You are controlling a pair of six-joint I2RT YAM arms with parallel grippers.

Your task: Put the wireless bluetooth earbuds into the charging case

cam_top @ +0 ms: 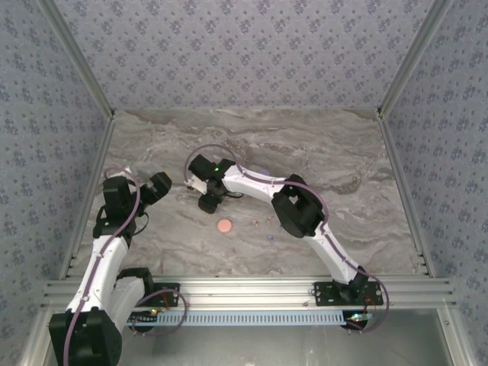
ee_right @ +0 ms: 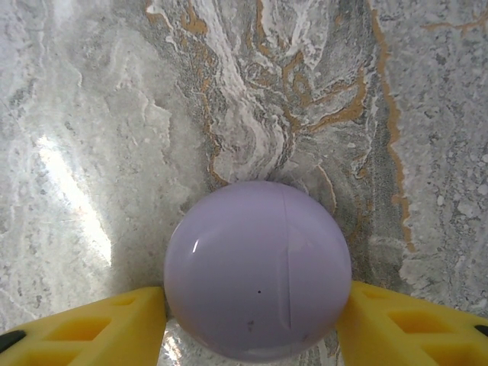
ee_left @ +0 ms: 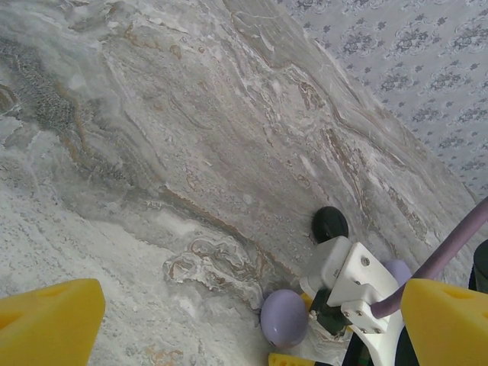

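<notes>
Spread wide and empty, the left tool (cam_top: 158, 186) hangs over the left side of the marbled worktop (cam_top: 343, 152), its yellow fingers (ee_left: 53, 324) far apart with nothing between them. Just right of it, the right tool (cam_top: 208, 200) is down at the worktop, left of centre. In its wrist view its two pads (ee_right: 91, 328) sit against opposite sides of the round lilac charging case (ee_right: 258, 259), which rests closed on the marble. The left wrist view shows a black disc (ee_left: 329, 223) just beyond that tool, and a second lilac round thing (ee_left: 398, 271) partly hidden behind its white bracket. Further right a pinkish disc (cam_top: 224, 226) lies flat. Right of it a few tiny earbuds (cam_top: 256, 223) lie loose on the worktop beside the right arm's elbow, apart from the case.
</notes>
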